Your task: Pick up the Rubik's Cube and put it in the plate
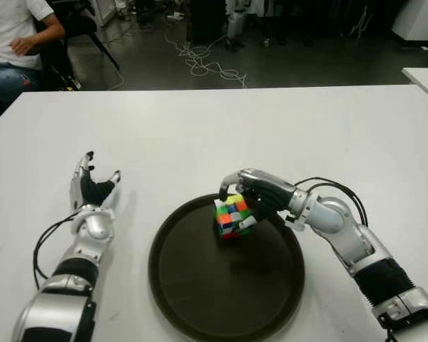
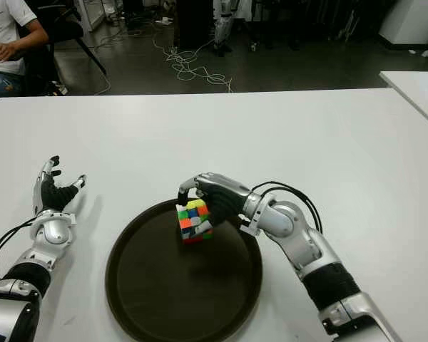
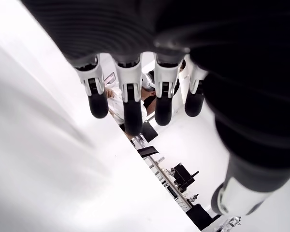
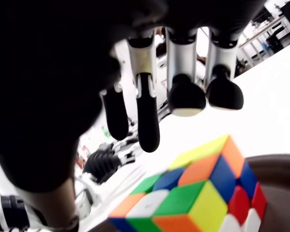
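Your right hand (image 1: 251, 194) at centre frame was closed around the multicoloured Rubik's Cube (image 1: 232, 215), which rested just inside the far rim of the round dark brown plate (image 1: 200, 285). Your left hand (image 1: 93, 189), lower left on the white table (image 1: 200, 128), had fingers spread, holding nothing

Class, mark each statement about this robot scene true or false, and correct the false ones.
1. The cube is on the plate. True.
2. The left hand is at the cube. False: the right hand is at it; the left shows left of the plate, fingers spread.
3. The plate is white. False: it is dark, on a white table.
4. A person sits beyond the table's far left corner. True.
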